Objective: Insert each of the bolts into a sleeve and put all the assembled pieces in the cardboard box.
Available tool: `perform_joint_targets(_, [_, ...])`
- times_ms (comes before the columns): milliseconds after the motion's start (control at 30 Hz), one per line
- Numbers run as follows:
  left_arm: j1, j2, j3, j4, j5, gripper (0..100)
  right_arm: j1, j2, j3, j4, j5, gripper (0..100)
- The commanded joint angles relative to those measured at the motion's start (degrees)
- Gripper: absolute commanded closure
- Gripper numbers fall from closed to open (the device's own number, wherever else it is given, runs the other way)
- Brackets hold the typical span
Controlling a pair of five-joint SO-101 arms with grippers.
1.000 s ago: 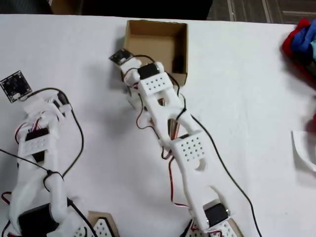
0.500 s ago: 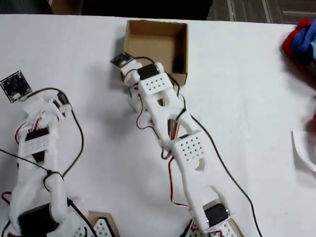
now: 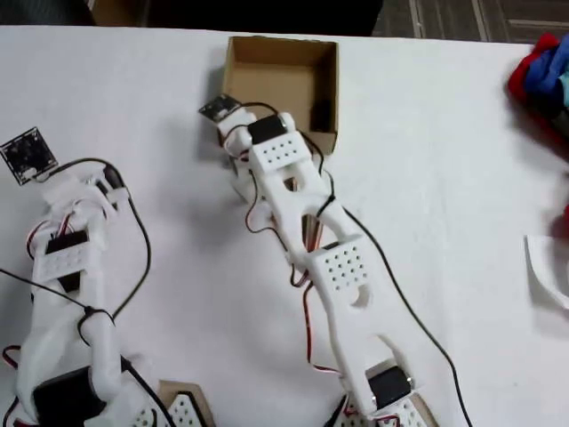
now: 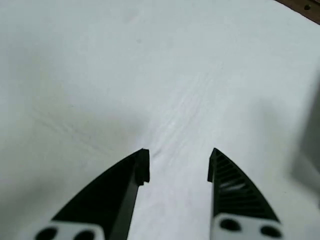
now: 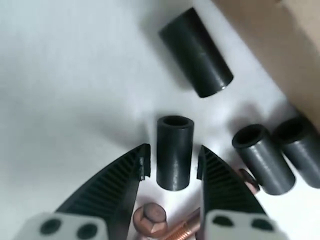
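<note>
Sleeve [image 5: 174, 150]: short matte-black tube, bore visible at one end. It sits on the bench [image 5: 75, 75] between the fingers of the right claw [image 5: 172, 165], with narrow gaps either side. Long axis parallel to the fingers, open end away from the wrist. Left claw [image 4: 177, 165] spread above the bench.

No readable text, label, number or sign appears on any surface in these views.

Open brown cardboard box [image 3: 280, 53]. Beside it, four black sleeves lie on their sides: one [image 5: 196, 51], another [image 5: 174, 151], two touching [image 5: 263, 158]. Copper hex-head bolt [image 5: 150, 220] nearby.
</note>
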Motion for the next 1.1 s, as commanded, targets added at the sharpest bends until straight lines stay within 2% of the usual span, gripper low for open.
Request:
perform_joint_targets(0, [0.6, -0.2, -0.6, -0.8, -0.3, 79, 0.2, -0.1, -1.8, -0.9, 0.7, 85.5])
perform_joint_targets(167, [0.6, -0.2, -0.6, -0.8, -0.3, 79, 0.3, -0.1, -1.8, -0.9, 0.7, 86.9])
perform_joint_targets(267, [0.6, -0.2, -0.6, -0.8, -0.3, 79, 0.6, -0.1, -1.8, -0.9, 0.7, 99.5])
perform_joint_targets(300, [0.6, -0.2, -0.6, -0.8, -0.3, 79, 0.6, -0.1, -1.8, -0.7, 0.7, 97.0])
perform_joint_targets(433, [0.6, -0.2, -0.6, -0.8, -0.3, 79, 0.6, -0.9, -1.8, -0.4, 0.7, 97.6])
perform_joint_targets(567, [0.6, -0.2, -0.6, -0.8, -0.3, 79, 0.3, -5.6, -4.9, 4.6, 0.3, 97.7])
perform_joint_targets(700, [0.6, -0.2, -0.6, -0.8, -0.3, 79, 2.5, -12.4, -10.4, 10.8, 0.2, 97.7])
perform_joint_targets(833, [0.7, -0.2, -0.6, -0.8, -1.4, 79, 7.3, -22.5, -9.6, 10.9, 0.1, 97.7])
perform_joint_targets(933, [2.9, -0.2, -0.6, -0.8, -5.8, 79, 10.1, -32.0, -4.3, 10.9, -2.3, 97.7])
perform_joint_targets(1067, [8.9, -0.2, -0.4, 0.1, -12.1, 79, 12.4, -47.2, 11.2, 10.9, -4.3, 97.6])
